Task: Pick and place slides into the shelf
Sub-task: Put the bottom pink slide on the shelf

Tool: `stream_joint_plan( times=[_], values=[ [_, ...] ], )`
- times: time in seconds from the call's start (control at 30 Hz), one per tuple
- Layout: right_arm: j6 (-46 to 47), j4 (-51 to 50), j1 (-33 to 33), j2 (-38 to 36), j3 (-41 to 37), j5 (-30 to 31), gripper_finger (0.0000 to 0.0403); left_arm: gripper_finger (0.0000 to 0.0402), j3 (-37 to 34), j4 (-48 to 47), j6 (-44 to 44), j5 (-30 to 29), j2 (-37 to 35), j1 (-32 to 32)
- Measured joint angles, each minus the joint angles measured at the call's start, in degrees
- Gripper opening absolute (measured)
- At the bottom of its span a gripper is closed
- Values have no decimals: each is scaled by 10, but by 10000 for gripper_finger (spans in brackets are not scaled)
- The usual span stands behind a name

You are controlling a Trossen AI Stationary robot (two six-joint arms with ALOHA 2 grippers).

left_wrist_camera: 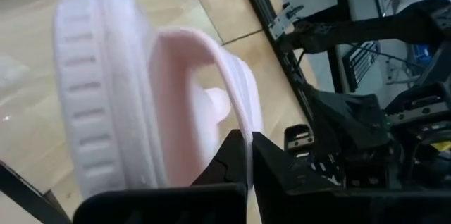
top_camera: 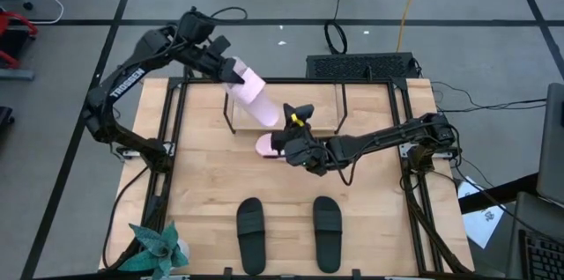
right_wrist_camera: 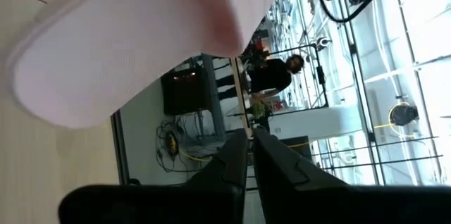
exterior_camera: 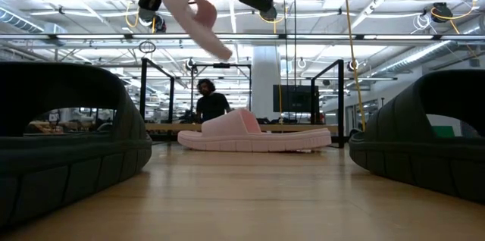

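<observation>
My left gripper [top_camera: 233,73] is raised over the table's far left part and is shut on a pale pink slide [top_camera: 251,97], which shows high up in the low view [exterior_camera: 198,15]. The other pink slide [top_camera: 267,146] lies sole-down on the table [exterior_camera: 254,135], in front of the thin black rod shelf [top_camera: 340,104]. My right gripper [top_camera: 297,111] hovers shut above that slide, high in the low view [exterior_camera: 258,2], touching nothing. Two black slides [top_camera: 251,224] [top_camera: 328,227] lie side by side near the table's near edge. My left gripper [left_wrist_camera: 250,141] pinches the pink slide's top strap at its edge [left_wrist_camera: 239,115], one finger under the strap and one outside it. The slide is lifted clear of the table and hangs tilted below the fingers, its free end [exterior_camera: 221,50] lowest.
A black table frame [top_camera: 407,139] runs along the table's sides. A potted plant [top_camera: 159,249] stands at the near left corner. A person [exterior_camera: 209,104] stands in the room beyond the far edge. Bare wood [top_camera: 211,174] lies between the shelf and the black slides.
</observation>
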Motion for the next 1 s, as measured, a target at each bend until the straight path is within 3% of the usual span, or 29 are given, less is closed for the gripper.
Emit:
stream_joint_plan(
  times=[0.17, 0.3, 0.4, 0.6, 0.83, 1.0],
  values=[
    [1, 2, 0, 0, 0, -2, 13, 0, 0, 41, 4, -5, 0, 10],
    [1, 2, 0, 0, 0, -4, 13, 0, 24, 82, 0, 34, 2, 24],
    [1, 2, -1, 0, 0, -5, 13, 0, 64, 96, -5, 64, 16, 31],
    [-3, 1, 0, 0, 0, 0, 13, 0, 178, 86, -7, 71, 68, 46],
    [-66, -3, -1, -1, 0, 87, 13, 0, 289, 63, -11, 56, 147, 65],
    [-58, -45, -1, -25, 0, 102, 13, 0, 308, 63, -15, 79, 186, 67]
  ],
)
